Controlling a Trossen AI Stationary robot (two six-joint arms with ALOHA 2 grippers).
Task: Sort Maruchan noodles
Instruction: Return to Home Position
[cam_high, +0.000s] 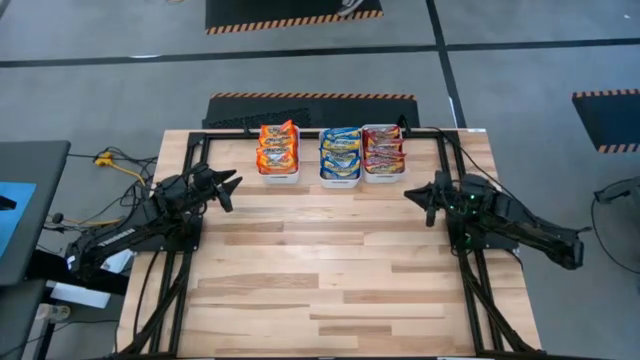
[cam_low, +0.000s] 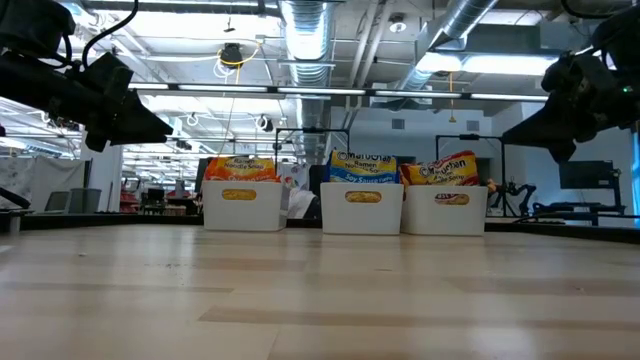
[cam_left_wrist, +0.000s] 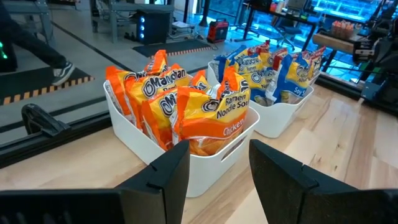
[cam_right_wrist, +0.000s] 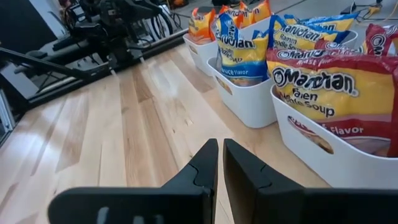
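The Maruchan noodles stand on edge in three white bins at the table's far side. Orange packets (cam_high: 278, 148) fill the left bin, blue packets (cam_high: 340, 152) the middle bin, and dark red packets (cam_high: 383, 150) the right bin. My left gripper (cam_high: 232, 190) hovers open near the orange bin's front left corner; its wrist view shows the orange packets (cam_left_wrist: 186, 102) just past the fingers (cam_left_wrist: 219, 149). My right gripper (cam_high: 412, 196) hangs shut to the right of the red bin, and the red packets (cam_right_wrist: 317, 84) lie beside it (cam_right_wrist: 220, 146). Neither gripper holds anything.
The three white bins (cam_low: 243, 205) (cam_low: 362, 207) (cam_low: 445, 209) stand side by side in a row. A black frame rail (cam_high: 330, 131) runs behind them along the table's far edge. Bare wooden tabletop (cam_high: 320, 270) stretches from the bins to the near edge.
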